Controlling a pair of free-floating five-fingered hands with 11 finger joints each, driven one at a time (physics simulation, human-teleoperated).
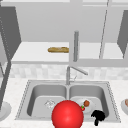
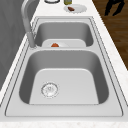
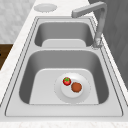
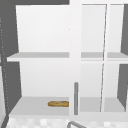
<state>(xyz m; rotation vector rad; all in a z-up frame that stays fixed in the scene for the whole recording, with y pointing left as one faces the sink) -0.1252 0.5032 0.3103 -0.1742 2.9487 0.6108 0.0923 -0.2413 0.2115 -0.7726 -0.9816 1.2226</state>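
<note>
My right hand (image 1: pixel 98 116) hovers in front of the counter, well away from the sink's rim, with its fingers hanging down loosely and holding nothing. The left side view shows the same hand (image 2: pixel 113 6) over the dark floor, clear of the counter. Nearest to it is a white plate (image 1: pixel 78 102) in the right basin, carrying a small red fruit with a green top (image 3: pixel 66 81) and a round brown piece of food (image 3: pixel 76 87). A big red ball (image 1: pixel 67 114) covers the sink's front edge in the front view.
The faucet (image 1: pixel 68 75) stands between the two basins, and the left basin holds just its drain (image 2: pixel 49 89). A loaf of bread (image 4: pixel 58 103) lies on the open wall cabinet's lower shelf. White plates sit on the counter at the left (image 3: pixel 45 7) and right (image 2: pixel 79 9).
</note>
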